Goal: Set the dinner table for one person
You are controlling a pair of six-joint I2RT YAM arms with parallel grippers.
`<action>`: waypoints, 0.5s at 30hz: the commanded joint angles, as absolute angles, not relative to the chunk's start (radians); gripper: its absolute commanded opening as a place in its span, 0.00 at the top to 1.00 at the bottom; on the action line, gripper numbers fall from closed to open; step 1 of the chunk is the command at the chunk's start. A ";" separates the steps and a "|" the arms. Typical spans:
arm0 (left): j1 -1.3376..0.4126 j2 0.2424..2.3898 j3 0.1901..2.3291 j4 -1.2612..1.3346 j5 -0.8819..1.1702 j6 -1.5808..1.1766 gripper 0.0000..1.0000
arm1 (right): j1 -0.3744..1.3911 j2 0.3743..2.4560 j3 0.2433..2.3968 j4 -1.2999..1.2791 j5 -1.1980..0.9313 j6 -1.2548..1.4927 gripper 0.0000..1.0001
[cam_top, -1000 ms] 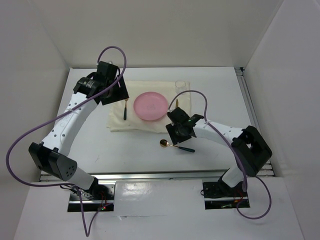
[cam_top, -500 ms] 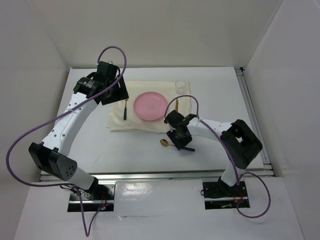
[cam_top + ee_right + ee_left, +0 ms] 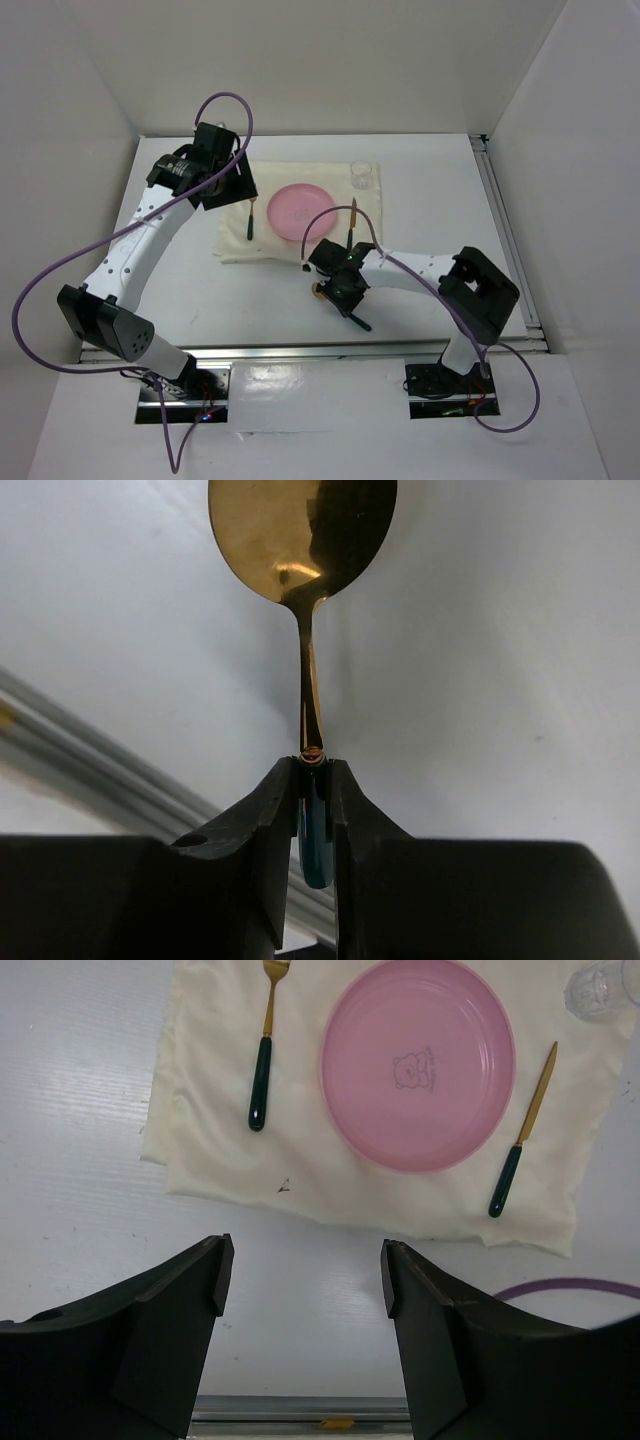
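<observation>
The white dinner table (image 3: 180, 290) carries a cream cloth (image 3: 300, 245) with a pink plate (image 3: 300, 207), a fork (image 3: 250, 222) left of it and a knife (image 3: 352, 215) right of it. My right gripper (image 3: 336, 292) is shut on the dark handle of a gold spoon (image 3: 359, 322), on the table in front of the cloth. In the right wrist view the gripper (image 3: 313, 780) clamps the teal handle and the spoon bowl (image 3: 300, 530) points away. My left gripper (image 3: 215, 178) hovers at the cloth's far left corner; in the left wrist view it (image 3: 300, 1290) is open and empty.
A clear glass (image 3: 362, 175) stands at the cloth's far right corner. Metal rails run along the right edge (image 3: 500, 220) and the near edge (image 3: 300, 351). In the left wrist view the plate (image 3: 418, 1065), fork (image 3: 263, 1050), knife (image 3: 525, 1130) and glass (image 3: 605, 990) show.
My right gripper has moved toward the near edge onto the spoon and shut on it. The spoon has turned, its handle now pointing toward the near edge. The left arm has not moved.
</observation>
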State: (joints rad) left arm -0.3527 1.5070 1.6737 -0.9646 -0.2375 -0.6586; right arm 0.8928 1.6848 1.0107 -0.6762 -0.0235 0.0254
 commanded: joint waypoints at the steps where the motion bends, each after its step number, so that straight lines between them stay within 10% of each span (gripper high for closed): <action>1: -0.351 1.499 1.710 -0.951 -0.239 -0.657 0.22 | 0.914 1.565 1.075 -0.752 0.004 0.080 1.00; 15: -0.342 1.508 1.690 -0.960 -0.258 -0.666 0.22 | 0.483 1.732 1.405 -0.600 0.143 0.419 1.00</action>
State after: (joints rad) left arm -0.3500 1.5101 1.6737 -0.9653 -0.2394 -0.6598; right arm 0.5182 1.6447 1.3460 -0.6563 0.1421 0.3397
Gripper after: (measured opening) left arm 0.780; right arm 0.228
